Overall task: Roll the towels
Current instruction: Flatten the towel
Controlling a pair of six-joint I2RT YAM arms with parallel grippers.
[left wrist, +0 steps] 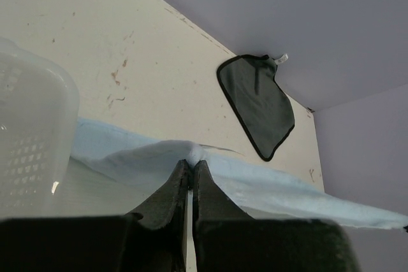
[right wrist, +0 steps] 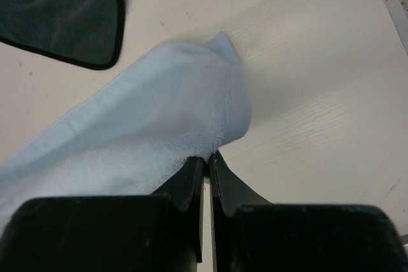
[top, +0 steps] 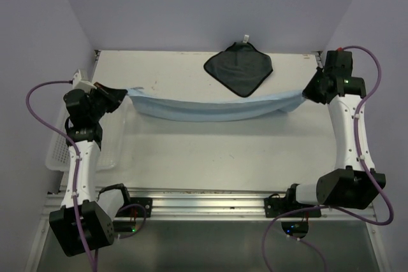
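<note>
Light blue towel (top: 213, 107) stretched taut across table (top: 210, 157) between both grippers, sagging in middle; cannot tell whether low part touches tabletop. Left gripper (top: 127, 92) clamped on its left end, right gripper (top: 305, 94) clamped on right end, jaws almost meeting on cloth. Dark grey towel (top: 238, 68) lies flat near far edge, just beyond blue one, white tag (top: 244, 36) at far corner. White mesh basket (top: 60, 154) at left table edge beside left arm

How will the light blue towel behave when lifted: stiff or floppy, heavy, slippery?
Probably floppy: the light blue towel, pinched at its ends by the left gripper and the right gripper, sags in the middle. Likely light, since small pinches carry it. Its fuzzy surface seems unlikely to slip.
</note>
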